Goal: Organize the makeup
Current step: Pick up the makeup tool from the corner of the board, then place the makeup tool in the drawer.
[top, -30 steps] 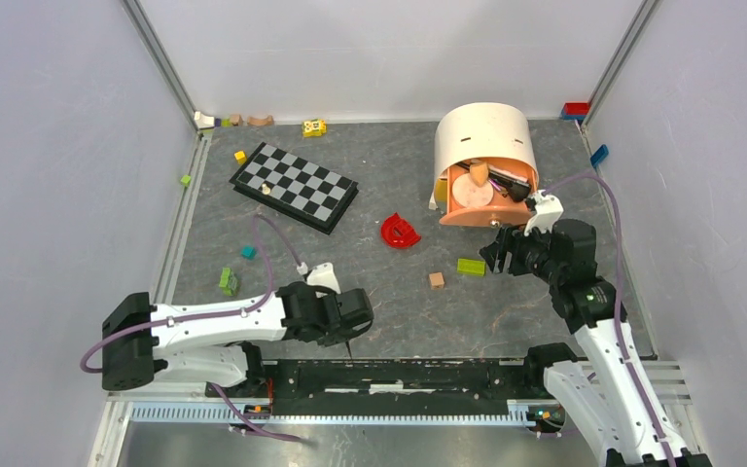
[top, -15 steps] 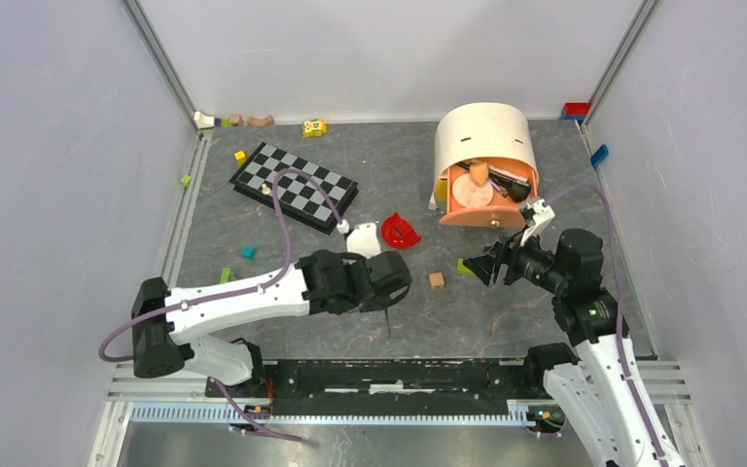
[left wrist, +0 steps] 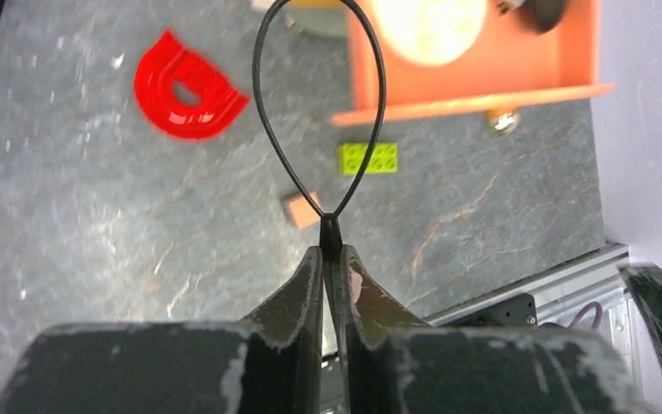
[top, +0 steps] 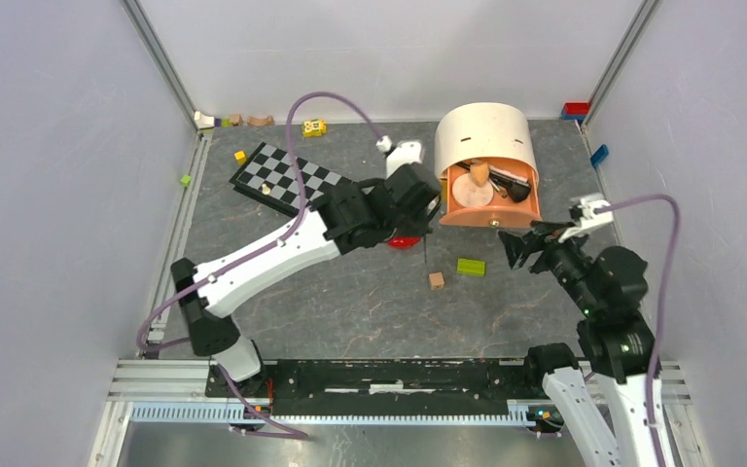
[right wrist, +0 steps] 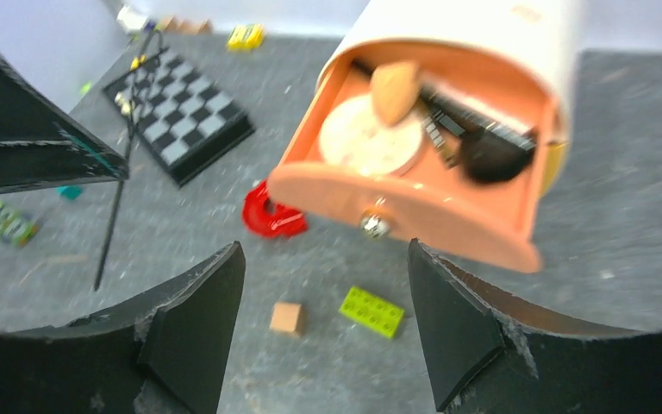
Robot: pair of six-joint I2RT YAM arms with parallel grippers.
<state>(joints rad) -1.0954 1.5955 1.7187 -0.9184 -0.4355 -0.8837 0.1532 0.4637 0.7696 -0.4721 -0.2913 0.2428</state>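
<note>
A thin black wire loop (left wrist: 331, 233) is clamped by its short stem between the pressed-together fingers of the left hand (left wrist: 332, 255). Its long axis is set crosswise to the fingers. The rounded end is pointed away from them toward the pulled-out orange drawer (top: 491, 212), in which a round peach compact (top: 474, 191) is laid. The right hand (right wrist: 323, 254) is held with its fingers apart and empty, near the drawer. The dark grey, stone-patterned counter (top: 350, 302) is enclosed by pale walls (top: 49, 195).
</note>
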